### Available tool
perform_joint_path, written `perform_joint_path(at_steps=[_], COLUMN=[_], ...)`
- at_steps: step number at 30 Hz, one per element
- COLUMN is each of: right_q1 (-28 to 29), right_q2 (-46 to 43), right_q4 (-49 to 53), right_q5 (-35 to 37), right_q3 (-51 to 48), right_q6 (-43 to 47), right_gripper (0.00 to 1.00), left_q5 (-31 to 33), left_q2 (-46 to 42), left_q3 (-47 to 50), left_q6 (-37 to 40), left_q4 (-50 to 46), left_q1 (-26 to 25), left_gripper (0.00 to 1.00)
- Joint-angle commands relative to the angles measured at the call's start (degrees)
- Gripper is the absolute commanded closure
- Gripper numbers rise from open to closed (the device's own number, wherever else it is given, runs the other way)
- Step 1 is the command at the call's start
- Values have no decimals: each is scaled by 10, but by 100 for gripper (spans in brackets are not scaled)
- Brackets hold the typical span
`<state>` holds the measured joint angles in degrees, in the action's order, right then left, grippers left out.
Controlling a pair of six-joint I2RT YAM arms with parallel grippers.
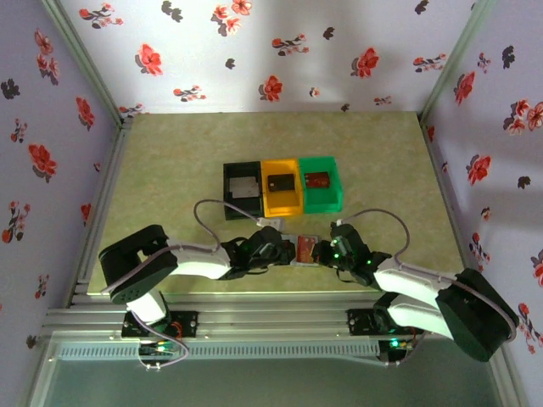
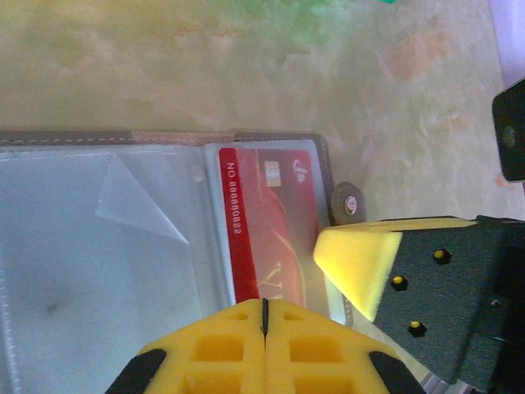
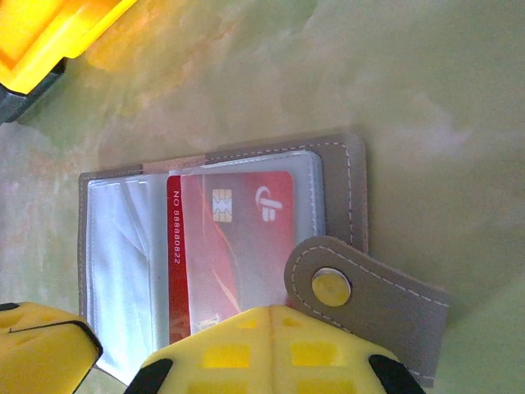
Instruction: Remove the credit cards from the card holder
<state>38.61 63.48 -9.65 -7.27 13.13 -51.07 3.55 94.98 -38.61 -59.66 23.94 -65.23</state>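
The grey card holder point(image 3: 340, 185) lies open on the table between my two grippers, seen small from above as the card holder point(image 1: 299, 251). A red credit card point(image 3: 238, 238) sits in its clear right-hand sleeve, its left edge sticking out; the same card point(image 2: 267, 222) shows in the left wrist view. The left sleeves point(image 2: 90, 246) look empty. My left gripper point(image 2: 264, 308) is shut, its tips over the card's near edge. My right gripper point(image 3: 271, 316) is shut too, tips at the card's near edge beside the snap strap point(image 3: 361, 295). Both seem to pinch the holder.
Behind the holder stand three bins in a row: black point(image 1: 229, 188), orange point(image 1: 281, 203), green point(image 1: 322, 202). Each has one card in it: grey point(image 1: 244, 187), dark point(image 1: 280, 182), reddish point(image 1: 316, 180). Flowered walls close in the table on three sides.
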Motion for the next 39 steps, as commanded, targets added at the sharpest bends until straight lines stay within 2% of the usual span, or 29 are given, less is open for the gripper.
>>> perform_joint_path(at_steps=[1, 9, 25, 32, 39], right_q1=[-1, -1, -1, -1, -2], right_q2=[14, 18, 9, 1, -10], right_q4=[-1, -13, -19, -13, -5], right_q5=[26, 25, 21, 20, 20], right_q3=[-10, -19, -31, -33, -31], right_q6=[-7, -14, -18, -16, -13], right_gripper=[100, 100, 100, 100, 100], left_q5=[-4, -3, -4, 19, 15], left_q2=[12, 39, 73, 58, 77], left_q3=[-30, -54, -75, -87, -101], left_q6=[1, 1, 1, 17, 11], left_q4=[-23, -45, -49, -128, -140], left_q1=[5, 5, 10, 12, 10], left_gripper=[94, 79, 73, 71, 68])
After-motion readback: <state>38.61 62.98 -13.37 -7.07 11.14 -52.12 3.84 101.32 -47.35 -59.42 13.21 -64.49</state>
